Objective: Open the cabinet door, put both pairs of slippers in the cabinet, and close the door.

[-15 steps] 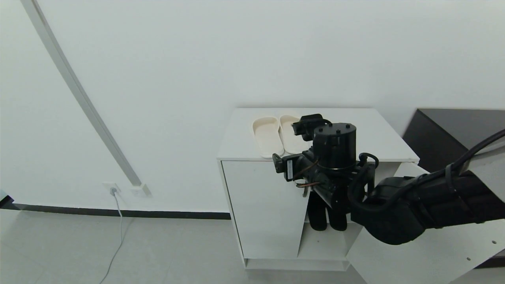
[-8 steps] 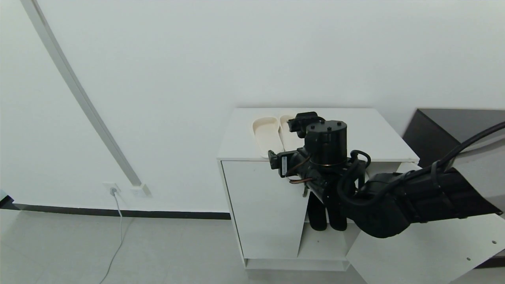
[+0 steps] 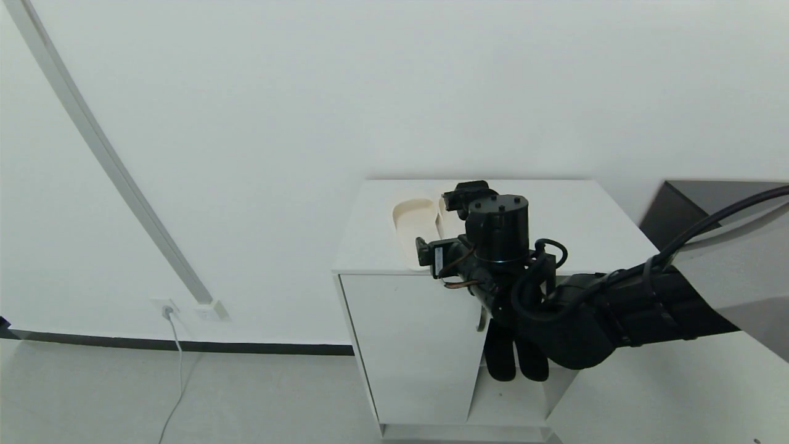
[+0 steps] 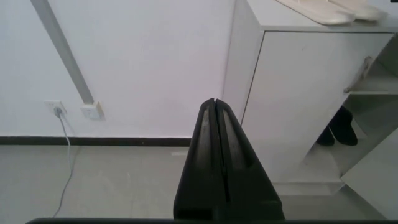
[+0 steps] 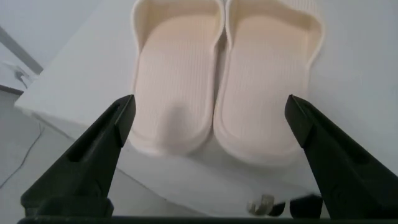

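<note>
A pair of cream slippers (image 3: 414,225) (image 5: 214,68) (image 4: 329,9) lies side by side on top of the white cabinet (image 3: 404,339) (image 4: 298,106). My right gripper (image 3: 442,223) (image 5: 210,106) hovers just above them, open, with one finger on either side of the pair and nothing held. A pair of black slippers (image 3: 515,359) (image 4: 342,127) stands on the shelf in the open right compartment. The right door (image 3: 647,401) is swung open; the left door stays closed. My left gripper (image 4: 214,102) is shut and empty, off to the cabinet's left, at about the height of the cabinet top.
A dark piece of furniture (image 3: 709,197) stands right of the cabinet. A wall socket with a cable (image 3: 163,306) and a slanted conduit (image 3: 105,154) are on the wall to the left. There is open floor left of the cabinet.
The head camera has shifted a little. My right arm has moved leftward over the cabinet top, bringing the open gripper over the cream slippers.
</note>
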